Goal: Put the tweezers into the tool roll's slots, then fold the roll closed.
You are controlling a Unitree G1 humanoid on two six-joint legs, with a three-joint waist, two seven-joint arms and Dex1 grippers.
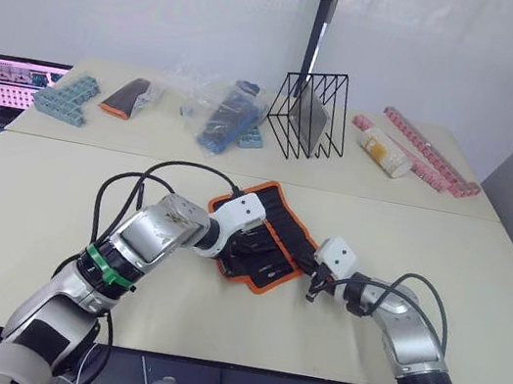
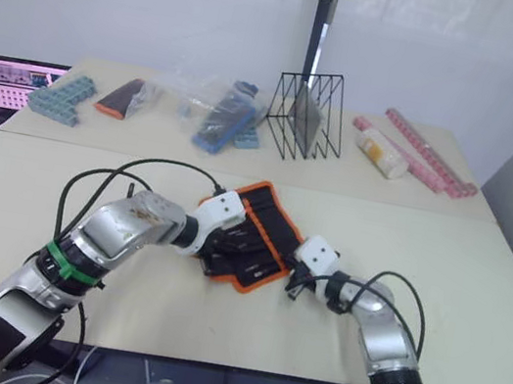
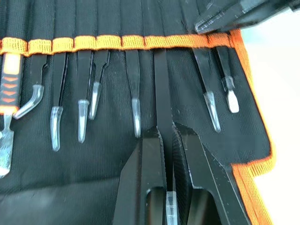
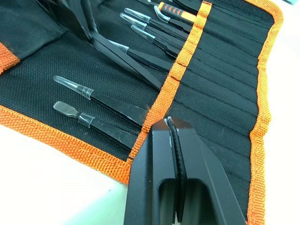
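Note:
The tool roll (image 1: 277, 218) lies open on the near table, black with orange edging. Several tweezers (image 3: 135, 93) with clear tip caps sit in the slots (image 3: 133, 18) under an orange band (image 3: 98, 43). My left gripper (image 3: 168, 133) is over the roll, shut on one black tweezer (image 3: 162, 93) whose far end is under the band. My right gripper (image 4: 169, 124) is shut at the roll's right side, its tips on the orange band (image 4: 180, 63), with nothing visible between the fingers. Two more tweezers (image 4: 101, 101) lie beside it.
On the far table stand a black wire rack (image 1: 308, 114), plastic bags with blue boxes (image 1: 225, 115), a black-and-orange pouch (image 1: 126, 96), teal boxes (image 1: 64, 98), a bottle (image 1: 386, 152) and pink strips (image 1: 432, 153). A laptop (image 1: 12, 84) sits at the left.

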